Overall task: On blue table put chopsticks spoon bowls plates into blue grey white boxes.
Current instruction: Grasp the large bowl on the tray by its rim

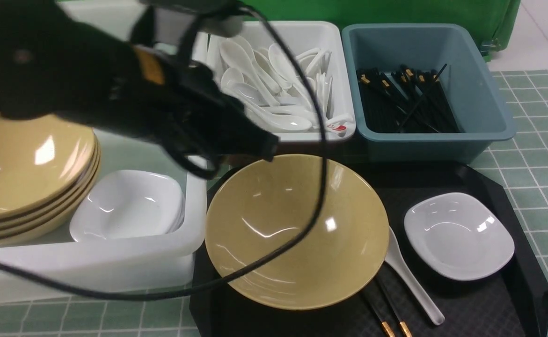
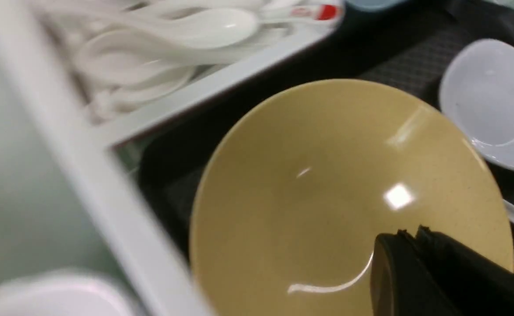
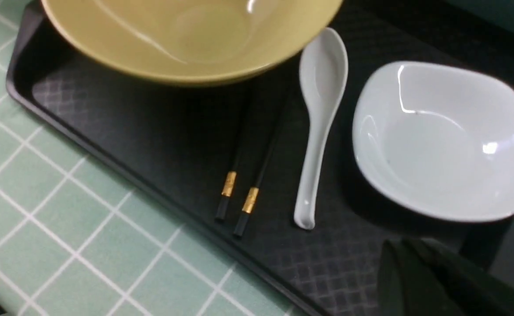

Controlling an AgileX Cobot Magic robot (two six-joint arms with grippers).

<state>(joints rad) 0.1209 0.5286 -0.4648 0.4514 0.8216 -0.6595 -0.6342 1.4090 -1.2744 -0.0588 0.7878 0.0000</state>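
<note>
- left gripper [image 1: 251, 143] hovers over the far-left rim of the tray's bowl [image 1: 297, 229], so it looks like the nearer arm
- its jaws are shut, and those on the right gripper [image 3: 432, 281] are nearly shut

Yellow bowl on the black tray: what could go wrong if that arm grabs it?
The bowl is glossy and wide, so a rim grip by the left gripper may slip. The spoon and chopsticks reach under its rim; dragging it could scatter them. The arm's cable hangs across the bowl and might snag.
</note>
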